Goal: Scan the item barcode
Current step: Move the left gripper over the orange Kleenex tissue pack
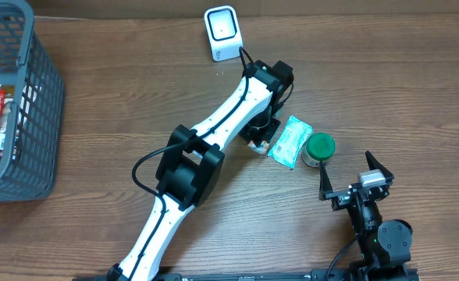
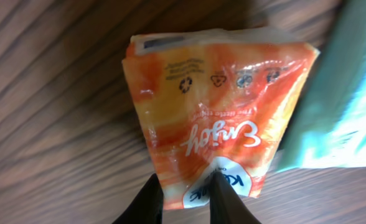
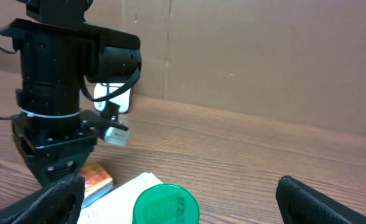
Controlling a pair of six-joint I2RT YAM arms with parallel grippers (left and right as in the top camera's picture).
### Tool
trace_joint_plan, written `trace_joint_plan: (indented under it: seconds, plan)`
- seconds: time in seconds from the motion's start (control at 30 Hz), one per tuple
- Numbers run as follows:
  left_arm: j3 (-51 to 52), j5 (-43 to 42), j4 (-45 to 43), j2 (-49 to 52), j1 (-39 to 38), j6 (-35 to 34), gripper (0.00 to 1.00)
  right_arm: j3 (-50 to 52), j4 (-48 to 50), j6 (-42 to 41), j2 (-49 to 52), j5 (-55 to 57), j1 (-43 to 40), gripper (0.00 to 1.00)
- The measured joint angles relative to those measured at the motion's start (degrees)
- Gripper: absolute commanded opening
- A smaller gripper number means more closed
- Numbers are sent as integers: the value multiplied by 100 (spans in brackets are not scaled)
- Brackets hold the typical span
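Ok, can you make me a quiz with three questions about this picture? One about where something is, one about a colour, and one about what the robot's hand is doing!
1. Where on the table is the white scanner?
A. near the far edge
B. right in the middle
C. at the near edge

2. What colour is the lid of the round tub?
A. red
B. green
C. black

3. What is the left gripper doing?
A. pinching the end of the orange packet
B. hanging wide open over bare wood
C. holding a cup

Answers:
1 A, the overhead view shows it by the far edge, beyond the arm.
2 B, it looks green in the overhead and right wrist views.
3 A, the left wrist view shows both fingers squeezing the packet's end.
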State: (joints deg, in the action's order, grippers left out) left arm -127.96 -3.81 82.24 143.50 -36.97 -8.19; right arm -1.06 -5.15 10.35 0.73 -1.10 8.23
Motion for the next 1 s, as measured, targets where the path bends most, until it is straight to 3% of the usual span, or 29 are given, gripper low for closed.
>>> trace_joint_plan:
  seconds: [0.23, 0.47, 0.5, 0.57, 0.6, 1.0]
  plan:
    - [0, 273, 369, -4, 249, -319, 22, 0, -2, -2, 0, 0, 0, 100]
    - [11, 389, 339, -313, 321, -428, 43, 0, 0, -2, 0, 0, 0, 100]
    - [11, 389, 328, -409, 321, -433, 46, 0, 0, -4, 0, 0, 0, 100]
    - [11, 389, 295, -566, 323, -393, 69, 0, 0, -4, 0, 0, 0, 100]
    - [11, 378, 260, -649, 326, -363, 74, 0, 0, -4, 0, 0, 0, 100]
    - [713, -79, -643, -776, 402, 501, 70, 0, 0, -4, 0, -2, 0, 100]
